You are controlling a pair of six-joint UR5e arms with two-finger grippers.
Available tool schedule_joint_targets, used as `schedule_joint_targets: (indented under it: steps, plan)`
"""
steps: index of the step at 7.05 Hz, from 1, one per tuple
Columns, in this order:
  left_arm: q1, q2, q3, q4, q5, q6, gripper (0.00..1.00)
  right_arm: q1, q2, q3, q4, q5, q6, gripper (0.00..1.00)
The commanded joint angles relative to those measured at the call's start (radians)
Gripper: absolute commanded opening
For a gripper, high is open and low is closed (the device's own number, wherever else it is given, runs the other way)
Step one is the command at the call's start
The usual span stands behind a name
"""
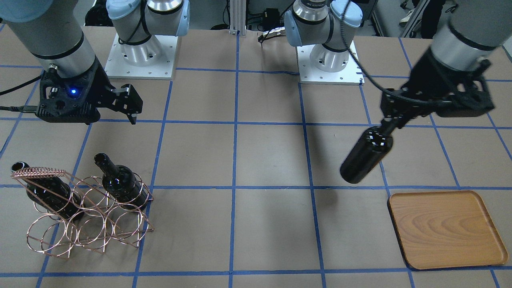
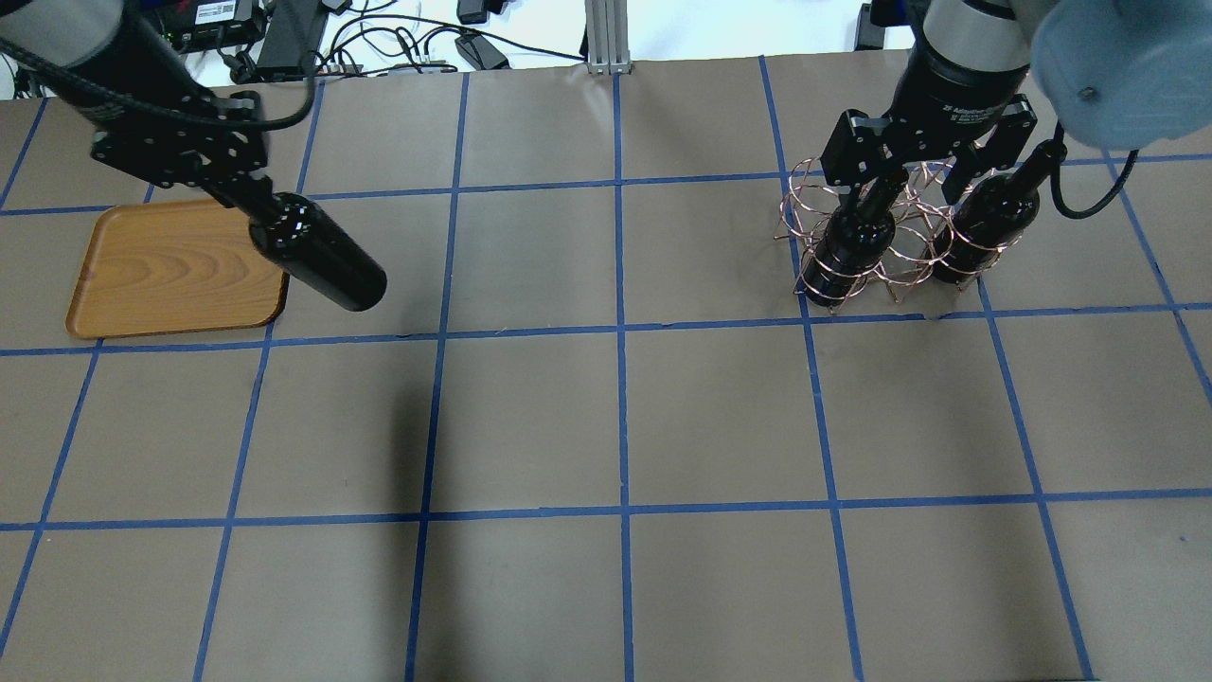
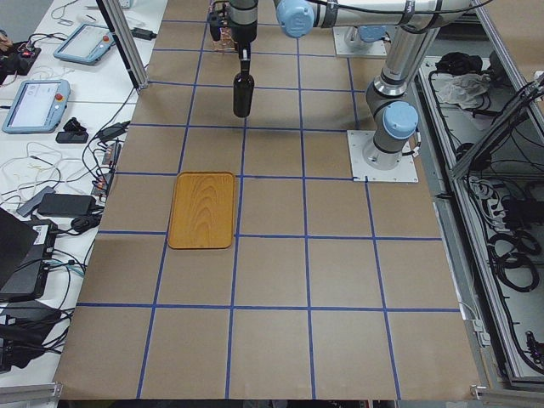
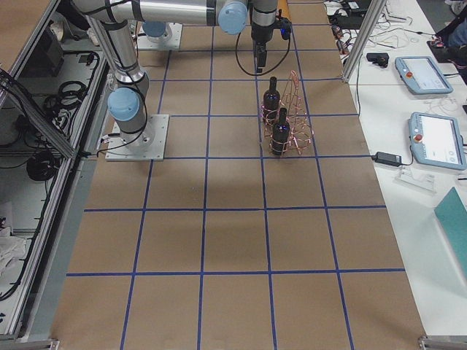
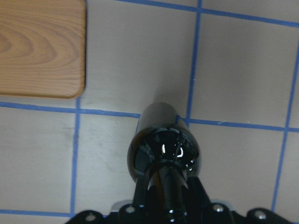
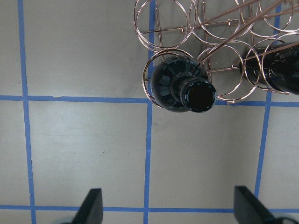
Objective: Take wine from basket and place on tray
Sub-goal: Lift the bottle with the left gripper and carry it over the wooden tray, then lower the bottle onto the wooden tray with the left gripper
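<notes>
My left gripper (image 1: 394, 122) is shut on the neck of a near-black wine bottle (image 1: 366, 156) and holds it nearly upright in the air, beside the wooden tray (image 1: 446, 230). In the overhead view the held bottle (image 2: 317, 251) hangs just off the corner of the tray (image 2: 175, 270). The left wrist view shows the bottle (image 5: 163, 149) over bare table, with the tray (image 5: 39, 46) at the upper left. My right gripper (image 1: 131, 114) is open and empty above the copper wire basket (image 1: 88, 212), which holds two more bottles (image 1: 120, 182) (image 1: 44, 188). One bottle's mouth (image 6: 200, 97) lies under the right wrist camera.
The brown paper table with blue tape lines (image 2: 615, 426) fills the view between basket and tray. The two arm bases (image 1: 140, 60) (image 1: 330, 60) stand at the robot's side. Tablets and cables (image 3: 38, 102) lie off the table's far edge.
</notes>
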Motion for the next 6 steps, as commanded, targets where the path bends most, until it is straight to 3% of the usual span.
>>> schedule_joint_targets:
  steps: [1,4,6]
  plan:
    - [0.219,-0.085,0.08,0.005,0.015,0.256,0.0,0.0,0.003,0.001,0.002,-0.002,0.001,1.0]
    - [0.252,-0.243,0.103,0.202,0.096,0.339,0.0,0.0,0.0,0.001,0.008,-0.002,0.0,1.0]
    - [0.254,-0.282,0.102,0.213,0.088,0.317,0.0,0.0,-0.002,0.001,0.002,-0.002,-0.005,1.0]
